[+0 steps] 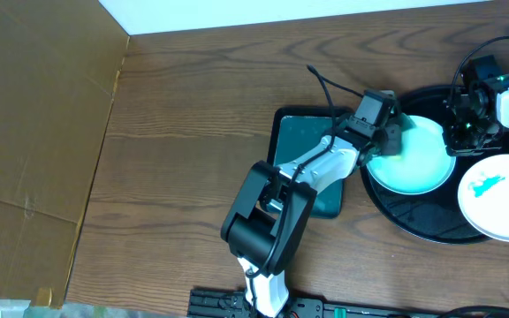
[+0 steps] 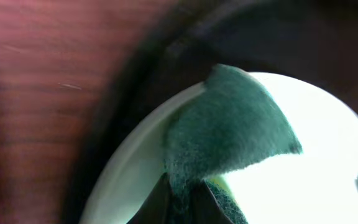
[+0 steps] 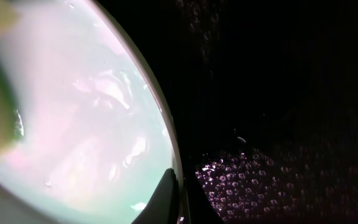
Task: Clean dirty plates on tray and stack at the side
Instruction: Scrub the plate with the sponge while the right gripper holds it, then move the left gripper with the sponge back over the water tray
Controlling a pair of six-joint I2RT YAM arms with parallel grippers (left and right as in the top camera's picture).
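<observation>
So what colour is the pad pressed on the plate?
The scouring pad is dark teal-green, shown best in the left wrist view.

Your black tray (image 1: 411, 218) sits at frame right. On it lie a turquoise-washed plate (image 1: 418, 163) and, lower right, a smeared plate (image 1: 500, 196).

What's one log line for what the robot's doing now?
left claw: shut on sponge, on plate | right claw: gripping plate rim | second plate: turquoise smear

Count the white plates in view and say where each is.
2. One plate lies left on the black tray, under the sponge in the left claw. The smeared plate sits at the tray's lower right.
</observation>
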